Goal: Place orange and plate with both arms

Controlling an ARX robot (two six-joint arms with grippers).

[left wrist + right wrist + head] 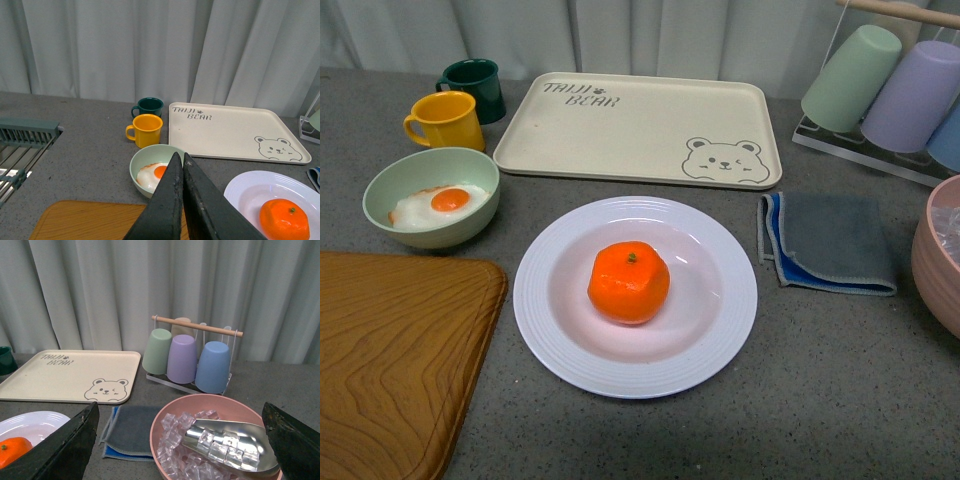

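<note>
Nearest me sits one wooden cutting board [390, 350], off to the left. Just beside it is the single white plate [535, 300], flat on the grey counter, and the one orange [629, 282] rests in the middle of its well, stem dot up.

The left gripper [181, 156] hangs above the board's far edge with its two fingers pressed together, nothing between them. The right gripper [180, 407] is spread wide and empty above a pink bowl [165, 422], which holds ice cubes and one metal scoop [230, 442].

A folded grey and blue cloth [830, 243] lies between the plate and the pink bowl. To the left, one pale green bowl [450, 232] holds one fried egg [435, 205].

Further back lies the cream bear tray [640, 125], with two mugs to its left, one yellow [445, 120] and one dark green [475, 88]. Far right, a cup rack [197, 326] carries three upturned cups, green, purple and blue, with a fourth pale one partly hidden behind.
</note>
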